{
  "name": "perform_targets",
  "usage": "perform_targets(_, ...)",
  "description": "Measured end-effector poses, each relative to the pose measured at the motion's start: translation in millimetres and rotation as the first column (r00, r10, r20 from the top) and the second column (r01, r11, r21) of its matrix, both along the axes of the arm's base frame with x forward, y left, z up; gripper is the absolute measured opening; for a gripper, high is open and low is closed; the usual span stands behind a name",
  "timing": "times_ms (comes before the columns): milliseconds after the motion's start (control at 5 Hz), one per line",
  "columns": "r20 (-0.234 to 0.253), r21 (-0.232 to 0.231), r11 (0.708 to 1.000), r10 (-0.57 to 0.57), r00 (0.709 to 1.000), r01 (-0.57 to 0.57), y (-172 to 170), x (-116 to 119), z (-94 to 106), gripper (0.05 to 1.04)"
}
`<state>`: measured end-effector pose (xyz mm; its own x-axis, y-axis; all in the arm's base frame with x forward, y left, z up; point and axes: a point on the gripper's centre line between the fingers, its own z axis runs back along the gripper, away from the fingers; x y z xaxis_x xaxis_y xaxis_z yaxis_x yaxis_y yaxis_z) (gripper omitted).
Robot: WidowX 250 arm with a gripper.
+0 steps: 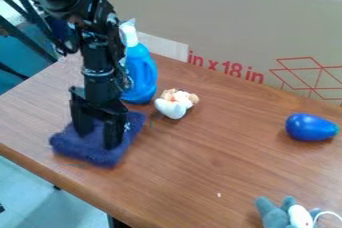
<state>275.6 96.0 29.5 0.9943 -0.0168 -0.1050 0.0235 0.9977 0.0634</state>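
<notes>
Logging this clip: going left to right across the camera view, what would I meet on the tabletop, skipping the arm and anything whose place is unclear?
Dark blue cloth → blue bottle → small white-and-orange object → rounded blue object

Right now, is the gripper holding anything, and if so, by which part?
Nothing looks held: the gripper stands open over the navy cloth; whether its tips touch it, I can't tell.

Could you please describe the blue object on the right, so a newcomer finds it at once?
Look at the wooden table before the cardboard panel. On its right side lies a glossy blue egg-shaped object with a greenish tip. Unlike the blue bottle and dark blue cloth, it lies away from the pincer.
</notes>
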Motion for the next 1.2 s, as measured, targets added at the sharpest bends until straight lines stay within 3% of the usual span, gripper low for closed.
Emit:
perform_targets(400, -0.091, 0.095, 0.995, 0.045, 0.995, -0.036, 50.0, -4.7, 8.9, 1.002)
perform_targets(800, -0.102, 0.079, 0.991, 0.120, 0.988, -0.112, 82.3, -18.4, 6.5, 1.002)
perform_targets(1200, -0.082, 0.070, 0.992, 0.115, 0.990, -0.110, 82.6, -22.3, 11.9, 1.002)
